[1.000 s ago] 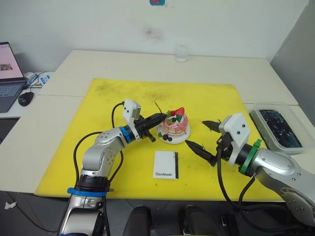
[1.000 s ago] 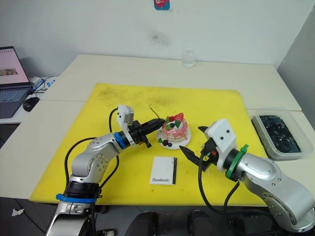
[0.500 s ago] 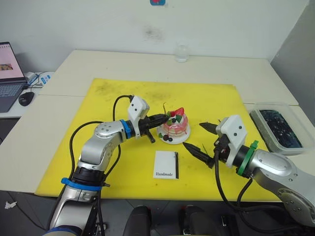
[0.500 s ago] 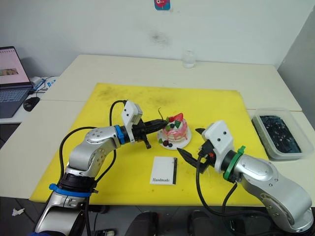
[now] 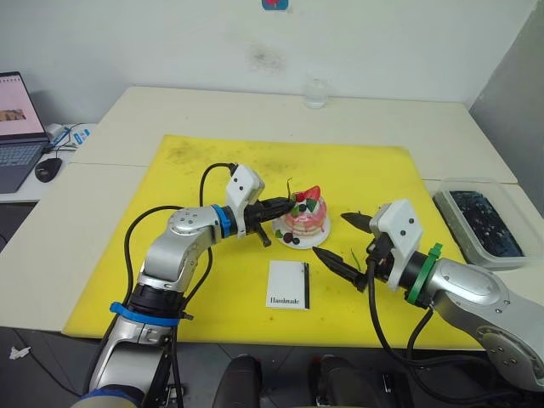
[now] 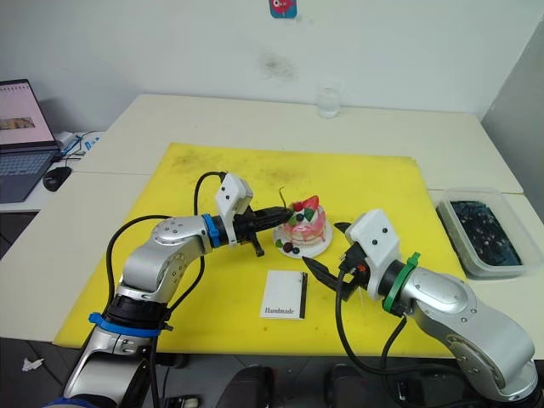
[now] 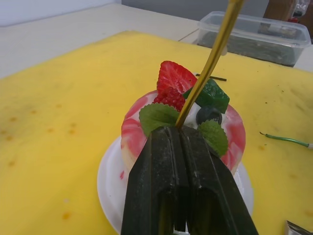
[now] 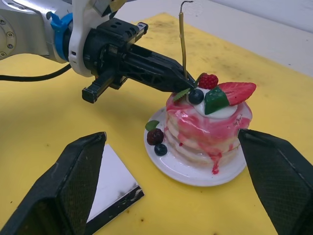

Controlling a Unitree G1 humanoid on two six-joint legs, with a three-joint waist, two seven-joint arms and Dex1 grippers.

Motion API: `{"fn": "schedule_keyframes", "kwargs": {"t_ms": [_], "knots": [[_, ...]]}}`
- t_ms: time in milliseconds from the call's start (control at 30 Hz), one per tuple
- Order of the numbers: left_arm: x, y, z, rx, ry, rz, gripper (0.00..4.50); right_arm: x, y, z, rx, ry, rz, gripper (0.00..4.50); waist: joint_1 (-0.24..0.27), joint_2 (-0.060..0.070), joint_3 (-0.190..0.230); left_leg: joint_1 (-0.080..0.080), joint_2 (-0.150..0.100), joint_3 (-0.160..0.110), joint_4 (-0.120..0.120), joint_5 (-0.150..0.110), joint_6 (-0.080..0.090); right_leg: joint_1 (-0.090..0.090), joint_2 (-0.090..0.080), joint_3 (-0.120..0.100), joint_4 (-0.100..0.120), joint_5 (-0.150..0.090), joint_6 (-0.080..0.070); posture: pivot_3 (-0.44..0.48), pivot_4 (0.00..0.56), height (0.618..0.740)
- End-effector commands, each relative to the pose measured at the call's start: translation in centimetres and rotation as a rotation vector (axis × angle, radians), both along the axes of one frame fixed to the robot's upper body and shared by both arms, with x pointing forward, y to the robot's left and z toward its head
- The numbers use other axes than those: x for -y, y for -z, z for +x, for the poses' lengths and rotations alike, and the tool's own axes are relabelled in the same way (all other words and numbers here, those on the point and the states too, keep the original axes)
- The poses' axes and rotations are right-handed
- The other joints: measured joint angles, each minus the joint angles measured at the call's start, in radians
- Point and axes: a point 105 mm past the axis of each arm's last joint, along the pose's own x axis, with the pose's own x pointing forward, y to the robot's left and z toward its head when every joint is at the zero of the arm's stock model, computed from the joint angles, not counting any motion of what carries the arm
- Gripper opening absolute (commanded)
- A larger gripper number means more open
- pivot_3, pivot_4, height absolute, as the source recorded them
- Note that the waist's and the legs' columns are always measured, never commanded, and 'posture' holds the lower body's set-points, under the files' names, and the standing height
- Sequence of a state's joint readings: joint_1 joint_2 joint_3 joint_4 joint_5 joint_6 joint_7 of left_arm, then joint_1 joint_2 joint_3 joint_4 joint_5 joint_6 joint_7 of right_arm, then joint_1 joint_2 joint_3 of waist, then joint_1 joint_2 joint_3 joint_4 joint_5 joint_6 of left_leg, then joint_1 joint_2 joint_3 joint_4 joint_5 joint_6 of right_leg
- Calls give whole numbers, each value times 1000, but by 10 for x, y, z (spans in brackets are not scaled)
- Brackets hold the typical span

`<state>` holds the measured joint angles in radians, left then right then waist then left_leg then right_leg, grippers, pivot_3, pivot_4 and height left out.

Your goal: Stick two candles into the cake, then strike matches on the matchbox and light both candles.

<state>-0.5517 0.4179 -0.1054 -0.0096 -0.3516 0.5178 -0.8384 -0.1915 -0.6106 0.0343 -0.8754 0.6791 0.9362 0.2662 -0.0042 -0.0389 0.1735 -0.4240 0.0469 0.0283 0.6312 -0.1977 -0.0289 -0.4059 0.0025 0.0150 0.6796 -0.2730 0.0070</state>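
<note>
Holding 1 candle (image 8: 182,36) pinched between its fingers, the left gripper (image 5: 279,205) has the stick's lower end right at the top of the cake (image 5: 303,219), among the green leaves beside the strawberry. To do this step well, I judge the stick should be kept upright and pressed straight down into the soft top, clear of the fruit, and let go only once it stands by itself; a sideways push could slide the cake's plate. The cake sits near the middle of the yellow mat (image 5: 187,170), which lies toward the worktop's front edge. A 2nd candle (image 7: 286,140), thin and green, lies flat on the mat just beside the cake. 1 matchbox (image 5: 288,284) lies between the cake and the mat's front edge. 1 thin dark match lies on the mat beyond the cake. The right gripper (image 5: 343,239) hovers near the cake, fingers spread wide, empty. Counted: 2 candles, 1 cake, 1 matchbox, 1 match, 2 grippers
</note>
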Motion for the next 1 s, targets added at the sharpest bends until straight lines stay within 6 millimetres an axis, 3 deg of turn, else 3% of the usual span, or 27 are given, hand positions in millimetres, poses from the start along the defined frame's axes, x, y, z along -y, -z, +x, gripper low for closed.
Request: {"fn": "schedule_keyframes", "kwargs": {"t_ms": [33, 367, 433, 667, 800, 1000], "knots": [[0, -7, -5, -5, 17, -13, 816, -2, -10, -5, 56, -8, 4, 4500, 0, 0, 0, 0, 0, 0, 0, 0, 0, 0, 0, 0, 0, 0, 0, 0, 150, 740], [-21, -16, -6, 11, -31, -2, 4022, -2, -11, -4, 56, -1, 19, 4500, -2, 0, 0, 0, 0, 0, 0, 0, 0, 0, 0, 0, 0, 0, 0, 0, 150, 740], [-27, -14, -7, 6, -41, 2, 4462, -2, -12, -3, 60, 2, 22, 4500, -2, 0, 0, 0, 0, 0, 0, 0, 0, 0, 0, 0, 0, 0, 0, 0, 150, 740], [-50, -8, -20, -53, -37, -10, 4462, 4, -17, -6, 75, 19, 38, 4500, -3, 0, 0, 0, 1, 0, -1, 0, 0, -1, 0, 0, 0, 0, 0, 0, 150, 740], [-70, -1, -47, -159, 37, -17, 4462, 18, -13, -13, 67, 70, 31, 4500, -5, 0, 0, 0, 1, 0, -2, 0, 0, -1, -2, 0, -1, -1, -1, 0, 150, 740], [-54, 10, -93, -228, 254, 55, 4462, 41, 23, -29, -2, 210, -45, 4500, 3, 0, 0, 0, 1, -1, -2, 0, 0, -1, -6, -1, -1, -2, -3, 0, 150, 740]]}}
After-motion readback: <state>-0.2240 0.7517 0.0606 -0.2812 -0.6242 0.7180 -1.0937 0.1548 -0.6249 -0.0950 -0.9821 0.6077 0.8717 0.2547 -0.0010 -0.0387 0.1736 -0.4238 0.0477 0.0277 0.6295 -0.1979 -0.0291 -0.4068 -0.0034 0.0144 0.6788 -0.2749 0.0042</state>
